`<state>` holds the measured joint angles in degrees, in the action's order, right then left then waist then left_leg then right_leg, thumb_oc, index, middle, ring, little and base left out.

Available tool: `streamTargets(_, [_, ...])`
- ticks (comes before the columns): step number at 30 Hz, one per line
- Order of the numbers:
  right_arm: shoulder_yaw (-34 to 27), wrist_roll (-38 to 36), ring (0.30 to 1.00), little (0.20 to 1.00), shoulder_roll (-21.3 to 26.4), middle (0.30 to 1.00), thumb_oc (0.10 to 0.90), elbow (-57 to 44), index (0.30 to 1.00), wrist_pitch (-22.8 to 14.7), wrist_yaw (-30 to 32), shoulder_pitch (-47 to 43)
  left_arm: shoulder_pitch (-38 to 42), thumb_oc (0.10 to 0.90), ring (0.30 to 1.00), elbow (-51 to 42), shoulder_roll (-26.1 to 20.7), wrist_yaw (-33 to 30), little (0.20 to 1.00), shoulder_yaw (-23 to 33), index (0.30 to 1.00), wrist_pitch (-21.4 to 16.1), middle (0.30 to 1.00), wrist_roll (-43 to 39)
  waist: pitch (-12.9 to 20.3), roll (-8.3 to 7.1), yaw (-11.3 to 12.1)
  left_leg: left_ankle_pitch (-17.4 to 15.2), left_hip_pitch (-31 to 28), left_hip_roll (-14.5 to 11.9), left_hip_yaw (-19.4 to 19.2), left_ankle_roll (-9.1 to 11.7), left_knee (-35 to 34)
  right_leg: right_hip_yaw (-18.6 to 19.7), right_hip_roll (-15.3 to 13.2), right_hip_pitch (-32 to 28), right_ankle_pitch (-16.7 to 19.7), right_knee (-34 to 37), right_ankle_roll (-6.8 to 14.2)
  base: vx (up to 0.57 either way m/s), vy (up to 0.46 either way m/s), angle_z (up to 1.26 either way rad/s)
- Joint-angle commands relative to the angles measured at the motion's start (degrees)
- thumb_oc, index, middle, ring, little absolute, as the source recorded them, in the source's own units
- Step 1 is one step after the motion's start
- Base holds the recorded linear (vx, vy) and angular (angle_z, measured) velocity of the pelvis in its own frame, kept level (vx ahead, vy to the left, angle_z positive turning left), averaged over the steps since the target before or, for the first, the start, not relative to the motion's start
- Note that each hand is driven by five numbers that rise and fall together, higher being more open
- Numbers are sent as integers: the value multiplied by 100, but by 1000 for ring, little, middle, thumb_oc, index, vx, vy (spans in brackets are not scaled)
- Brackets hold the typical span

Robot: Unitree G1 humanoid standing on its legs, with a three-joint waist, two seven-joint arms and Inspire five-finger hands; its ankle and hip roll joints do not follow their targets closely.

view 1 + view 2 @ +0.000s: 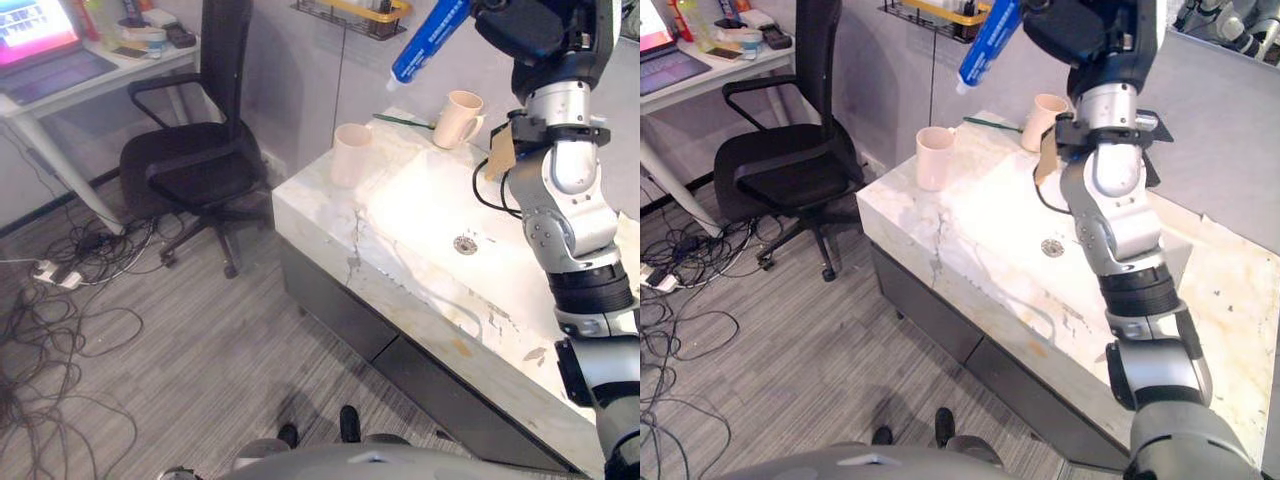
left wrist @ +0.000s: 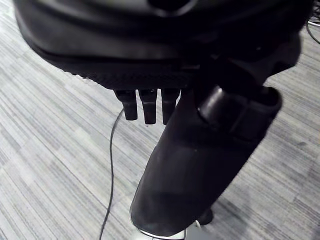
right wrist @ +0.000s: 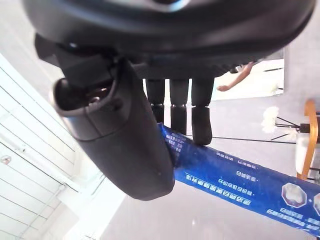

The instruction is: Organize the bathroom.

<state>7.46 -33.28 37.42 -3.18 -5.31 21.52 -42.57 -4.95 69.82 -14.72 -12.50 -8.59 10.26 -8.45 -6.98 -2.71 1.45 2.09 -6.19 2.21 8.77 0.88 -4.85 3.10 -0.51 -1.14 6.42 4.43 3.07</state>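
Right hand (image 1: 1080, 25) is raised high over the far side of the marble counter (image 1: 970, 270), its fingers (image 3: 180, 107) and thumb curled round a blue toothpaste tube (image 1: 988, 42) that slants cap-down above the counter's back edge. The right arm rises steeply from the lower right, forearm nearly upright, wrist bent toward the wall.

Left hand (image 2: 200, 150) hangs low over the carpeted floor, fingers loosely straight and holding nothing.

Going from near to far: the counter's front is bare; the sink basin with its drain (image 1: 1051, 247) sits in the middle; a pink cup (image 1: 934, 157) stands upright at the far left corner, and a second cream cup (image 1: 1045, 120) stands further back by the wall. A green toothbrush (image 1: 992, 124) lies flat on the counter between the two cups. On the wall above hangs a wire shelf (image 1: 930, 14).

My reading: tidying is partway. The tube is lifted but not yet placed, and the toothbrush is not yet in a cup.
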Motion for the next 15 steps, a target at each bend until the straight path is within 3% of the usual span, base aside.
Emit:
streamTargets(1, [-479, 657, 300, 300, -47, 300, 400, -524, 300, -353, 59, -864, 54, 800, 900, 37, -690, 52, 900, -273, 900, -69, 900, 578, 278, -58, -45, -574, 134, -167, -1221, -103, 649, -25, 173, -177, -639, -425, 147, -132, 3, 38])
streamTargets(2, [-576, 824, 300, 300, -21, 300, 400, -475, 300, -287, 30, -860, 130, 800, 900, -53, -703, 176, 900, -313, 900, -48, 900, 756, 227, -72, -134, -668, 169, -232, -1486, -27, 1036, -56, 135, -180, -608, -450, 120, -127, 23, 56])
streamTargets(4, [-659, 871, 300, 300, 13, 300, 400, -382, 300, -329, -58, -856, 202, 800, 900, -181, -698, 278, 900, -347, 900, 2, 900, 840, 165, -155, -164, -828, 342, -222, -1475, 25, 1671, -92, 47, -174, -537, -496, 82, -100, 9, 111])
streamTargets(5, [-672, 834, 300, 300, 29, 300, 400, -324, 300, -408, -106, -851, 220, 800, 900, -203, -666, 261, 900, -398, 900, -29, 900, 787, 122, -221, -144, -875, 457, -141, -1405, 38, 2038, -140, -14, -151, -485, -542, 69, -241, 57, 135])
streamTargets(6, [-704, 877, 300, 300, 137, 300, 400, -166, 300, -728, -137, -817, 320, 800, 900, -234, -586, 300, 900, -564, 900, -160, 900, 815, 24, -236, -237, -1032, 692, -95, -1372, -24, 2542, -246, -76, 116, -375, -732, 44, -258, 80, 92])
streamTargets(9, [-699, 1027, 300, 300, 28, 300, 400, -174, 300, -839, -108, -832, 445, 800, 900, -157, -519, 314, 900, -729, 900, -241, 900, 729, -34, -129, -396, -1198, 480, -98, -1303, -92, 1961, -241, -107, 520, -313, -895, 132, -175, 129, 64])
streamTargets(15, [-653, 1008, 300, 300, -137, 300, 400, -414, 300, -919, -35, -708, 421, 800, 900, 31, -457, 122, 900, -766, 900, -491, 900, 603, -181, -4, -600, -1053, 17, -104, -1420, -198, 917, -246, -237, 1115, -33, -918, 471, -121, 85, 3])
